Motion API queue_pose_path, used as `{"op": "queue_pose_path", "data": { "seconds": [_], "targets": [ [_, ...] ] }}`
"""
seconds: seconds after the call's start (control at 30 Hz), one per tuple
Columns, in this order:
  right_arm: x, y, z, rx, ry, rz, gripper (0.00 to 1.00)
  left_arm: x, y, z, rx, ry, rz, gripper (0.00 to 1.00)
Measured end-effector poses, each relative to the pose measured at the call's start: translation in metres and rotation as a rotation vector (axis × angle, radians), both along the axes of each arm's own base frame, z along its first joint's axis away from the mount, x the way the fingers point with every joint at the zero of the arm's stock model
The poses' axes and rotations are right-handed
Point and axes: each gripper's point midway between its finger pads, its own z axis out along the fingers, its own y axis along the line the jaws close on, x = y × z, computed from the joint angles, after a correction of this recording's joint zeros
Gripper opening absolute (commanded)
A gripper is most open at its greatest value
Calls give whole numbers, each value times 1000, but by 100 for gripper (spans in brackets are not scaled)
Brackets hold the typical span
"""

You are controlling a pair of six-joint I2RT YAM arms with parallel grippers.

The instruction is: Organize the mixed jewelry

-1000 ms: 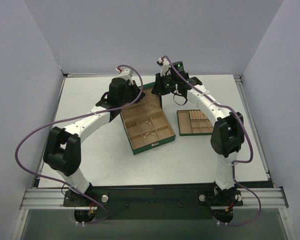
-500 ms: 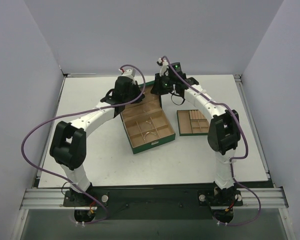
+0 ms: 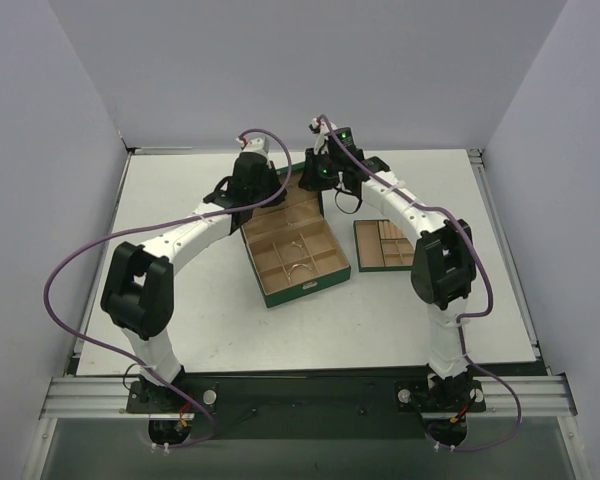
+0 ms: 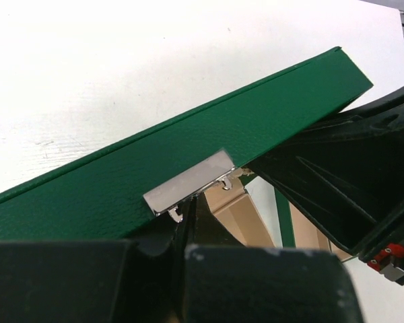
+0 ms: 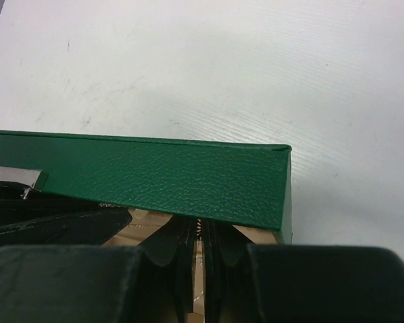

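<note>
The green box (image 3: pixel 305 290) with tan compartments lies open mid-table. A thin silvery wire hoop (image 3: pixel 300 268) lies in a front compartment, and a small pale piece (image 3: pixel 297 241) lies in the one behind it. The box lid (image 4: pixel 188 148) stands tilted at the back and also shows in the right wrist view (image 5: pixel 155 178). My left gripper (image 4: pixel 188 212) is shut, its tips against the lid's edge just under the silver clasp (image 4: pixel 188 182). My right gripper (image 5: pixel 200 232) reaches under the lid, closed on a fine pale chain (image 5: pixel 198 227). The tan-gold ring cannot be made out.
A small green tray (image 3: pixel 390 243) with tan ring rolls sits right of the box. Both arms crowd together over the box's back edge. Grey walls enclose the white table (image 3: pixel 170 200) on three sides.
My left arm has moved only slightly and its gripper has stayed at the lid. My right gripper has shifted slightly left.
</note>
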Motion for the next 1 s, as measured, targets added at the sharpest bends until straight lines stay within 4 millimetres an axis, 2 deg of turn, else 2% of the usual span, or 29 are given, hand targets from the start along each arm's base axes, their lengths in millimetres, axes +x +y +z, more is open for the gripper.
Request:
{"op": "queue_pose_path", "data": {
  "seconds": [0.27, 0.37, 0.4, 0.63, 0.73, 0.77, 0.83, 0.87, 1.0],
  "targets": [
    [2, 1, -2, -11, 2, -58, 0, 2, 0, -10, 21, 12, 25, 0],
    [3, 1, -7, -17, 10, -73, 1, 3, -1, -15, 23, 23, 30, 0],
    [3, 1, -10, -19, 14, -77, 5, 3, -1, -17, 23, 26, 32, 0],
    [1, 2, -18, -32, 20, -96, 5, 3, -1, -20, 40, 25, 49, 0],
    [2, 2, -18, -30, 17, -95, 14, 3, 0, -20, 44, 25, 54, 0],
    [2, 2, -18, -30, 18, -96, 21, 3, 0, -20, 45, 25, 54, 9],
    [2, 1, -20, -35, 16, -104, 26, 2, 2, -22, 54, 31, 58, 18],
    [3, -1, -22, -38, 15, -110, 31, 1, 4, -24, 62, 41, 61, 30],
    [1, -8, -36, -57, 31, -123, 38, -3, 10, -32, 91, 66, 71, 39]
  ]
}}
